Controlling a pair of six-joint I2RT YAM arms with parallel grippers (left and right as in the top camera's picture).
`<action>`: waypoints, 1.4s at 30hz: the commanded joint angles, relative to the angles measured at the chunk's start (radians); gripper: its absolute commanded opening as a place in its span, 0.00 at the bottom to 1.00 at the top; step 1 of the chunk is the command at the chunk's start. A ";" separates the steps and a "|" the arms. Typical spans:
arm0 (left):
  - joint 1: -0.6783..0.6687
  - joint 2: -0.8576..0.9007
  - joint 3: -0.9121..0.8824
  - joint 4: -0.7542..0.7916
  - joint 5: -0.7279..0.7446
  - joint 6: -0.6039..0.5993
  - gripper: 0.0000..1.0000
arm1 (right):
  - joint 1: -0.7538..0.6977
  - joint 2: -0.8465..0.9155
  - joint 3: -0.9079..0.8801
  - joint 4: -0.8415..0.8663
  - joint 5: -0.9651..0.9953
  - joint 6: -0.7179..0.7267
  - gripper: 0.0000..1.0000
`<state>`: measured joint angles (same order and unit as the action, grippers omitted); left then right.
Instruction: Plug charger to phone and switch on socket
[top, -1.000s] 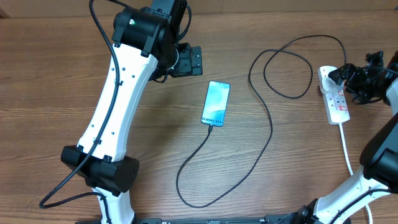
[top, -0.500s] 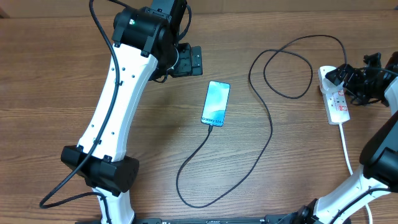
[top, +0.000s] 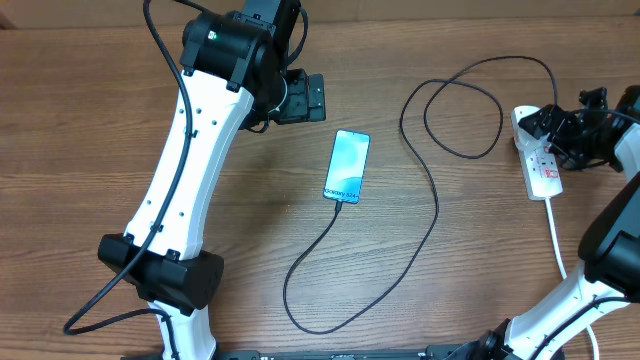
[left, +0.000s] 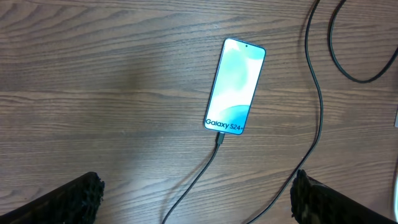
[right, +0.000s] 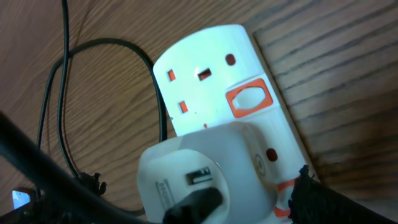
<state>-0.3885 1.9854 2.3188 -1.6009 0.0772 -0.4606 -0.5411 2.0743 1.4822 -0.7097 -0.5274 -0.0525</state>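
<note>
**Overhead and wrist views.** The phone (top: 347, 166) lies flat on the wooden desk (top: 80, 120) with its screen lit and reading "Galaxy S24+". The charger (top: 437, 215) is a thin black cable, and its connector tip (left: 219, 138) is seated in the phone's lower edge. From there the cable loops below the phone and climbs past the phone's right side. It curls once and then runs to the socket (top: 540, 160). The socket is a white power strip lying well to the right of the phone. It carries a white adapter (right: 208, 168), with a red-framed switch (right: 249, 98) just beside the adapter. The left hand (top: 305, 97) hangs near the phone's upper-left corner, fingers spread wide and holding nothing. The right hand (top: 562, 130) hangs over the socket, far right of the phone. Its fingers stand apart on either side of the adapter, with no visible grip on it.
</note>
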 joint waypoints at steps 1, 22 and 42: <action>0.003 0.006 0.006 0.002 -0.010 0.019 0.99 | 0.036 0.014 -0.004 0.006 -0.023 0.002 1.00; 0.003 0.006 0.006 0.002 -0.010 0.019 1.00 | 0.055 0.013 0.036 -0.009 0.022 0.010 1.00; 0.003 0.006 0.006 0.002 -0.010 0.019 0.99 | 0.055 0.013 0.087 -0.014 0.077 0.010 1.00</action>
<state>-0.3885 1.9854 2.3188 -1.6009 0.0772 -0.4606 -0.4976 2.0811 1.5261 -0.7399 -0.4583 -0.0441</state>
